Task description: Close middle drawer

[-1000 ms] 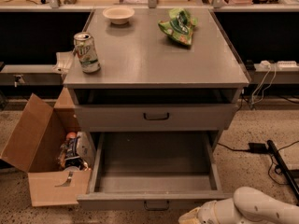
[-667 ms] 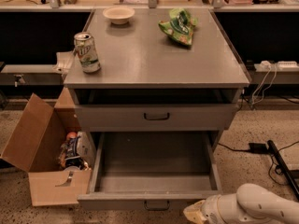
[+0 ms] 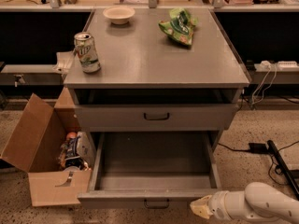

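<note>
The middle drawer [image 3: 149, 197], a wide shallow grey tray with a small dark handle, stands pulled well out beneath the top drawer [image 3: 156, 117], and the pale gripper [image 3: 201, 208] sits by its front right corner, touching it and pushing it in, open or closed I cannot tell.

- The can [image 3: 87, 52] stands front left on the cabinet top [image 3: 154, 64]. The bowl [image 3: 118, 14] sits behind it, and the bag [image 3: 179, 26] lies rear right.
- The middle drawer [image 3: 154, 160] stands pulled out below the top drawer [image 3: 156, 117].
- The gripper [image 3: 202, 207] sits against the right end of the middle drawer's front.
- A cardboard box [image 3: 46, 171] sits on the floor, left of the cabinet.
</note>
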Controlling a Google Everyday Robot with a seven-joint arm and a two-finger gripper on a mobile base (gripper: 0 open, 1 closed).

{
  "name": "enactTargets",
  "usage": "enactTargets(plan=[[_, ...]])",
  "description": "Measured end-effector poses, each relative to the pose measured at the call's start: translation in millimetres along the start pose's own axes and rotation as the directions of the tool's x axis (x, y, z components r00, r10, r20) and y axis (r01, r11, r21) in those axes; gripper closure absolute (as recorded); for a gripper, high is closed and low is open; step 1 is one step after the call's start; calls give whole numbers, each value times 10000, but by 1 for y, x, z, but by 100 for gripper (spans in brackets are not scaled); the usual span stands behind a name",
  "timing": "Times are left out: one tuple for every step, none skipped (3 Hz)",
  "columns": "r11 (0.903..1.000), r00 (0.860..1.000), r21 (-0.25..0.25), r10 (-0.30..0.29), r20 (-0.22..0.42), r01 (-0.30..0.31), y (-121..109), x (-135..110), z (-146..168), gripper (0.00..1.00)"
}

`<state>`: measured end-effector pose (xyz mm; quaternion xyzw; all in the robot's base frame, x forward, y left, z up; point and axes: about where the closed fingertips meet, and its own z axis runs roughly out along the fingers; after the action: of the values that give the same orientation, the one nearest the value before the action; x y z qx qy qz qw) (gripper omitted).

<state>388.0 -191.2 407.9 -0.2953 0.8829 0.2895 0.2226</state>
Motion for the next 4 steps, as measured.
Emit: enactTargets(plan=[[10000, 9999, 37, 60, 127, -61, -8, -4, 0, 100], [9999, 9997, 54, 101, 244, -102, -18, -11, 0, 100], [9998, 9991, 69, 199, 377, -202, -35, -23, 1, 100], [9996, 9990, 92, 248, 362, -251, -35, -24, 2, 100]])
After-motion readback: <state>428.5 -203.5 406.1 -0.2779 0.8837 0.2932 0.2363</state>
